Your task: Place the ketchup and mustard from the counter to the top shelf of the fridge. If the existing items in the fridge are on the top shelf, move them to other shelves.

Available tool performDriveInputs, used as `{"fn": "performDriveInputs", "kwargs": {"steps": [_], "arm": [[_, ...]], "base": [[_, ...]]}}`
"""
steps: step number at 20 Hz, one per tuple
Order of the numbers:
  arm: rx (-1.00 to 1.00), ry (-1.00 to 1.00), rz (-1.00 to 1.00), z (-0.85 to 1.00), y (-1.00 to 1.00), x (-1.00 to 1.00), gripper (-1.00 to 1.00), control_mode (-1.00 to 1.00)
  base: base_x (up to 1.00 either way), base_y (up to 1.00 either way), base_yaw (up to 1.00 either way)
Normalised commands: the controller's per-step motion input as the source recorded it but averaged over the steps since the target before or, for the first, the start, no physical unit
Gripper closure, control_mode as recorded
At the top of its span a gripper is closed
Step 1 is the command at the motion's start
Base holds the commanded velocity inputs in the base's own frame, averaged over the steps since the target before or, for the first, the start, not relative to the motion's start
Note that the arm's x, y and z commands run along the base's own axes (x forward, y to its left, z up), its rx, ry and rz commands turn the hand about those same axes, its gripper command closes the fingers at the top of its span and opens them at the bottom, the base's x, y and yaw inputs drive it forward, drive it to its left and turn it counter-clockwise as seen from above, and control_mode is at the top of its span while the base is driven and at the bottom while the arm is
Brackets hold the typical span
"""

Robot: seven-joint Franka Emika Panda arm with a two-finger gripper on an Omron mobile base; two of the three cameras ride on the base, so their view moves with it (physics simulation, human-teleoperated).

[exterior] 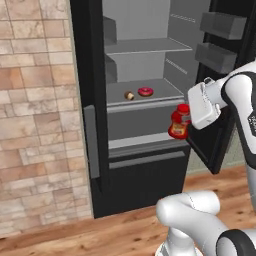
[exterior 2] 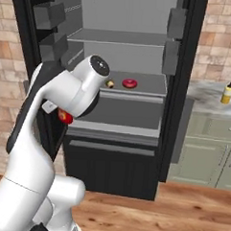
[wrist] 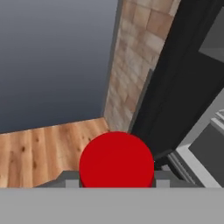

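Clenched on the ketchup (exterior: 179, 123): end effector (exterior: 187, 120) grasps the squat red bottle near its cap, holding it tilted in the air just in front of the open fridge (exterior: 95, 165), level with the grey drawer front below the lower shelf (exterior: 145, 98). Glossy red plastic body, pale label on the front, round red cap filling the lower middle of the hand view (wrist: 116, 159) between grey finger pads (wrist: 72, 180). From the right base view, only a sliver of red ketchup (exterior 2: 65, 117) visible behind the smooth white arm link.

Tall black fridge, matte grey interior, thin flat grey panels for shelves. Top shelf (exterior: 150, 46) bare on its visible surface. Resting on the lower shelf: pink-frosted ring donut (exterior: 145, 91) and, just beside it to the left, small brown cupcake-like lump (exterior: 129, 95) with a pale top, apart from each other. Boxy grey door bins (exterior: 222, 25) on the open door at the right.

Slim yellow mustard (exterior 2: 227, 93) with a dark pointed nozzle, upright on the marbled grey-white table (exterior 2: 207, 100) over pale grey-green cabinets, well apart from the fridge interior. Rough tan brick wall (exterior: 35, 115) left of the fridge, warm wood-plank floor (exterior: 100, 235) below
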Motion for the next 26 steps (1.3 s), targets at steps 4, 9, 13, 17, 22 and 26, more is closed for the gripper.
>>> {"fn": "performDriveInputs", "kwargs": {"steps": [4, 9, 13, 17, 22, 26], "arm": [[0.0, 0.0, 0.0, 0.0, 0.0, 0.0, 1.0, 1.0], [0.0, 0.0, 0.0, 0.0, 0.0, 0.0, 1.0, 1.0], [0.0, 0.0, 0.0, 0.0, 0.0, 0.0, 1.0, 1.0], [0.0, 0.0, 0.0, 0.0, 0.0, 0.0, 1.0, 1.0], [0.0, 0.0, 0.0, 0.0, 0.0, 0.0, 1.0, 1.0], [0.0, 0.0, 0.0, 0.0, 0.0, 0.0, 1.0, 1.0]], "base": [[-0.03, 0.0, -0.07], [0.29, 0.0, -0.12], [0.39, 0.0, -0.15], [0.54, 0.0, -0.1], [0.69, 0.0, -0.03], [0.74, 0.0, 0.0]]}}
